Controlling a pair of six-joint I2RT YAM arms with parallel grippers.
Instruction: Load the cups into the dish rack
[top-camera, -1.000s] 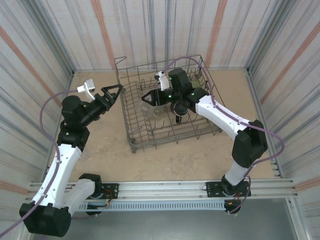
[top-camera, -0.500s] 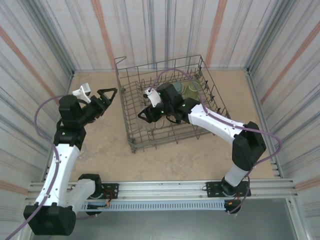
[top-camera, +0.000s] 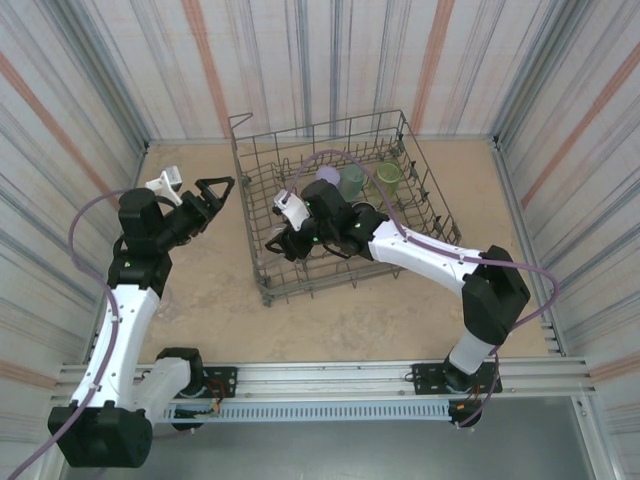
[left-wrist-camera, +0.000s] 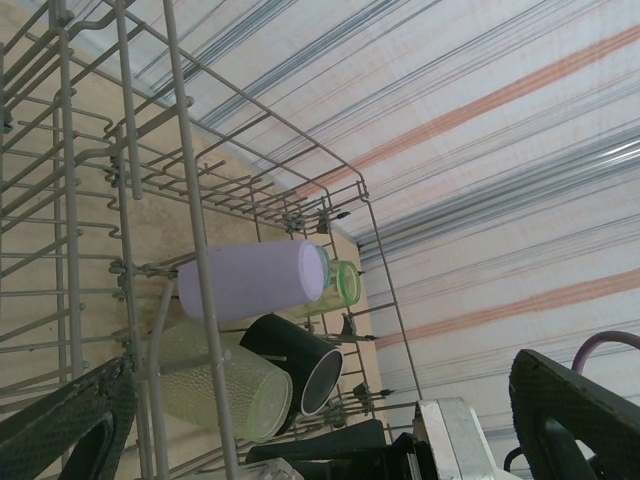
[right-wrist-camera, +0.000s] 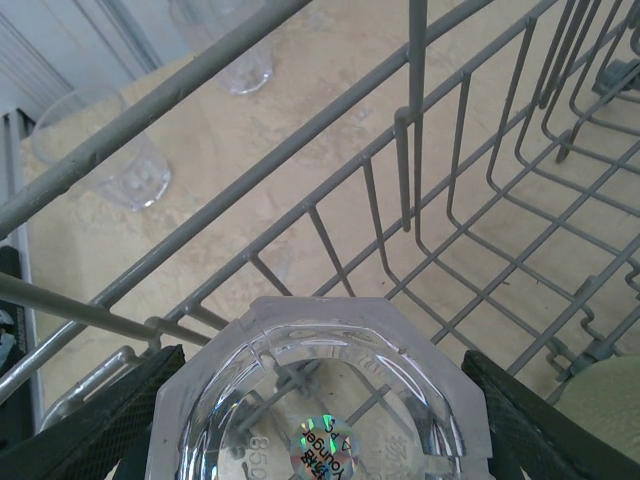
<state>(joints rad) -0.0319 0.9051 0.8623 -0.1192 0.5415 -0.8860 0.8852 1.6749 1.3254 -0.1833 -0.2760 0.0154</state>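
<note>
Top external camera looks down from high at the near edge, covering the table (top-camera: 200, 290); left wrist faces right, outside the dish rack (top-camera: 258, 230); right wrist faces left, close inside it; all share the rack.

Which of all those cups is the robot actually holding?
The clear cup with the eight-sided base, clamped in the right gripper; the lavender cup and the black cup lie ungripped in the dish rack.

Pale walls (top-camera: 330, 60) streaked grey and orange box in a tan tabletop (top-camera: 200, 300) — metal rail (top-camera: 330, 372) along its near edge.
</note>
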